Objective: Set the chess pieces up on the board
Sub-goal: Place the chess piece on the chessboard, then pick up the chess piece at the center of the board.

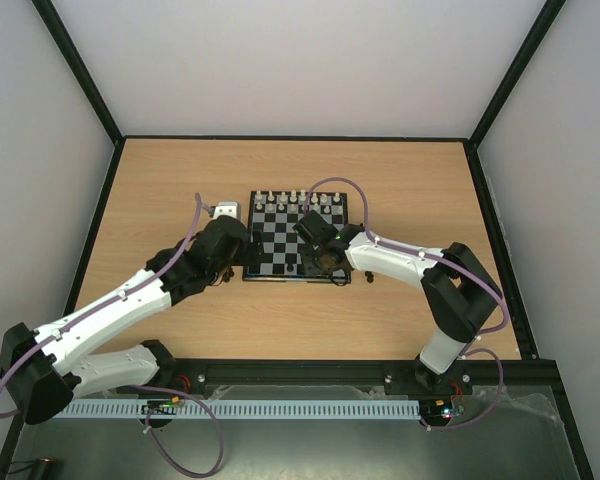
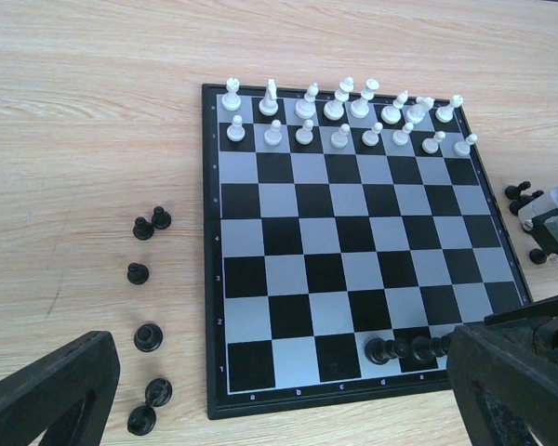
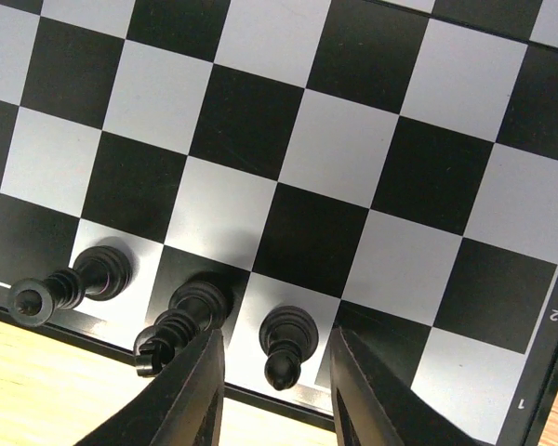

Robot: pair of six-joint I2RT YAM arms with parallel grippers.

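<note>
R gripper (image 3: pixel 277 395) straddles black piece (image 3: pixel 286 342) standing on near rank of board (image 3: pixel 353 158), its home row. Jaws part-open, gaps both sides, prob. not gripping. L gripper (image 2: pixel 279 409) wide open, empty, facing loose black pcs (image 2: pixel 138 273) on table (image 2: pixel 74 93) for next pick.

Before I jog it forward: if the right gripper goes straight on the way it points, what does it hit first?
Most likely the black piece standing between the fingers of the right gripper, then the board beneath it. Depth is hard to judge from the wrist view.
</note>
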